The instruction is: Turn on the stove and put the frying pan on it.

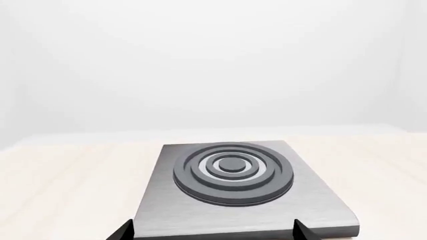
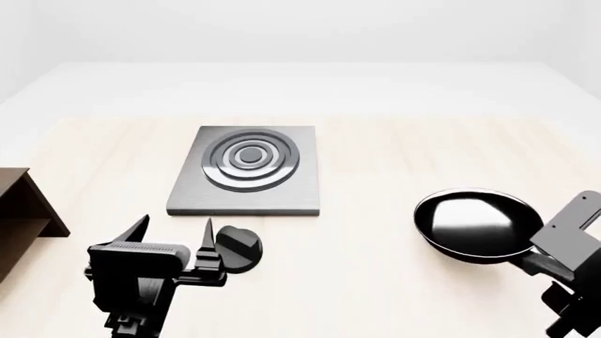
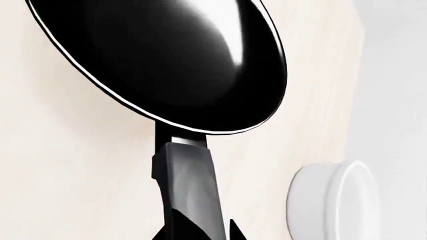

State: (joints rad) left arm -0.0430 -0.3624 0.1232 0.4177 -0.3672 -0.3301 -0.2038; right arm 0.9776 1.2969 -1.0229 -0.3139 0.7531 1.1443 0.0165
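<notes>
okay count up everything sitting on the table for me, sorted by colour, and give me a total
Black: 2, the frying pan and the stove knob
Dark grey: 1, the stove plate
White: 1, a round bowl, seen only from the right wrist
Brown: 1, a wooden shelf at the left edge
Total: 5

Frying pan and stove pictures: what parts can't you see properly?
- Frying pan handle end: hidden by the right arm in the head view, cut off by the edge in the right wrist view.
- Right tool's grip: partly out of frame.
- Knob: partly covered by the left tool in the head view.
- White bowl: cut off by the right wrist view's edge.
</notes>
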